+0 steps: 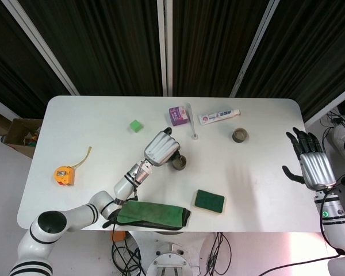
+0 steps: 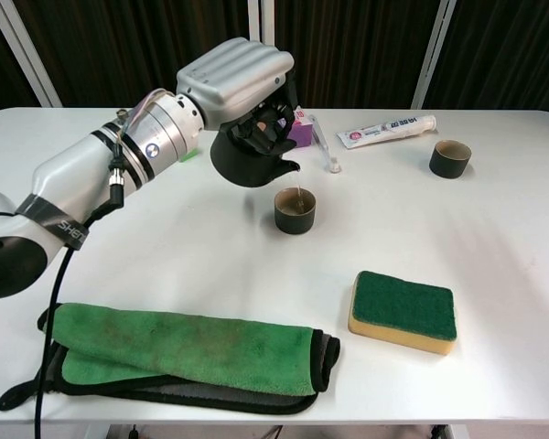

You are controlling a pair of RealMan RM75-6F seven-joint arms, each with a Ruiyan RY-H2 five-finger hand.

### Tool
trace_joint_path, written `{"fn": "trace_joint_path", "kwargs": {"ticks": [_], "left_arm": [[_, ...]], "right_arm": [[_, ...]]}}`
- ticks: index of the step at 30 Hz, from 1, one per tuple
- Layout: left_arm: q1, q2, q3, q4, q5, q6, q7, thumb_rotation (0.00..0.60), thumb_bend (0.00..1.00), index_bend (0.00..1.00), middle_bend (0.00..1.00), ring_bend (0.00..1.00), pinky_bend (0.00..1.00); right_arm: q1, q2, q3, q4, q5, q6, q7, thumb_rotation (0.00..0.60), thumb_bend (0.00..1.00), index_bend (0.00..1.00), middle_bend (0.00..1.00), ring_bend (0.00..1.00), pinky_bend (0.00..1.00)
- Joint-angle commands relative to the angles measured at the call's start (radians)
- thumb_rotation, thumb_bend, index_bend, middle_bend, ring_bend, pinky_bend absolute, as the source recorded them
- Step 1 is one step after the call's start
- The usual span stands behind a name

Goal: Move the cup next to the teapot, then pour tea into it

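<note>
A: Where is the teapot?

B: The left robot hand grips the dark teapot from above and holds it off the white worktop, tilted, with the spout pointing down to the right. A thin stream runs from the spout into the cup.

A: And the cup itself?

B: The dark cup stands upright on the worktop, just below and to the right of the spout, close beneath the left robot hand but not touching it. In the head view the same cup shows right beside the hand's lower right edge, near the middle of the worktop.

A: What about the other side?

B: The right robot hand hangs over the right edge of the worktop, fingers spread apart and holding nothing, well apart from cup and teapot.

A: What else lies around?

B: A second dark cup stands at the far right. A toothpaste tube lies near it, with a purple box and a toothbrush beside the teapot. In front, a green sponge and a folded green cloth. The head view adds a small green cube and a yellow tape measure on the left.
</note>
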Motion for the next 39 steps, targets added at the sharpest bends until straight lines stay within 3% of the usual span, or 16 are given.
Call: {"fn": "trace_joint_path", "kwargs": {"ticks": [1,39], "left_arm": [[-0.001,0.0,0.0,0.0,0.002,0.004,0.002,0.6,0.29,1.0,1.0,0.98,0.42],[-0.004,0.012,0.018,0.006,0.038,0.04,0.037,0.6,0.29,1.0,1.0,0.99,0.42]], "right_arm": [[0.0,0.001,0.0,-0.001,0.0,0.0,-0.001,0.6,0.25,0.0,0.0,0.0,0.0],[-0.001,0.002,0.001,-0.006,-0.004,0.005,-0.002,0.6,0.25,0.0,0.0,0.0,0.0]]}}
